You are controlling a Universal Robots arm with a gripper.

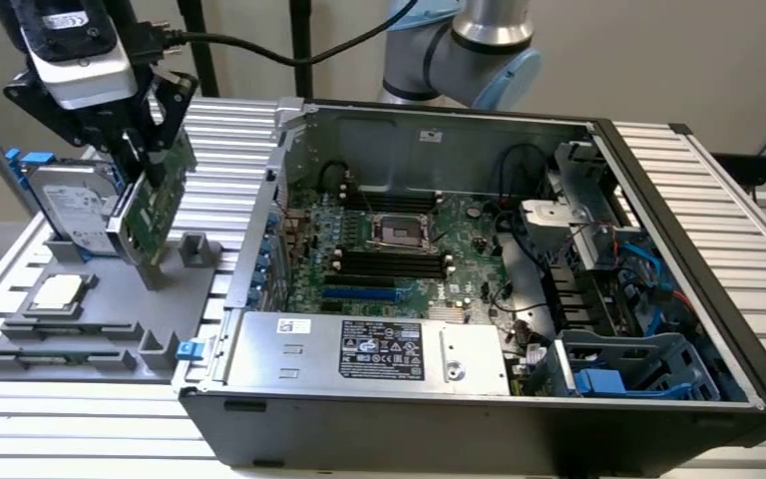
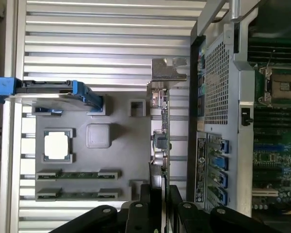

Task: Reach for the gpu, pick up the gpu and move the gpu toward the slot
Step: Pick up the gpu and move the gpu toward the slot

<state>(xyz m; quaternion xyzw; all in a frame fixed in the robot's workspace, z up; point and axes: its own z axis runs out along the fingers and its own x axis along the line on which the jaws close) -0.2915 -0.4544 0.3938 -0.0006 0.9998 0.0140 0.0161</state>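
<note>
The gpu (image 1: 157,205) is a thin green card held on edge over the grey fixture tray (image 1: 117,299) at the exterior view's left. My gripper (image 1: 139,165) comes down from above and is shut on the card's upper edge. In the wrist view I see the gpu (image 2: 161,141) edge-on, its silvery bracket (image 2: 168,74) at the far end, and my gripper (image 2: 158,190) with a black finger pressed to each side of it. The blue slot (image 1: 356,294) lies on the motherboard inside the open computer case (image 1: 397,404), well to the right of the card.
A silver hard drive with blue rails (image 1: 75,205) stands right behind the card on the tray. A square CPU chip (image 1: 61,291) and two memory sticks (image 1: 51,354) lie in the tray's pockets. The case's perforated side wall (image 2: 218,97) rises close beside the card.
</note>
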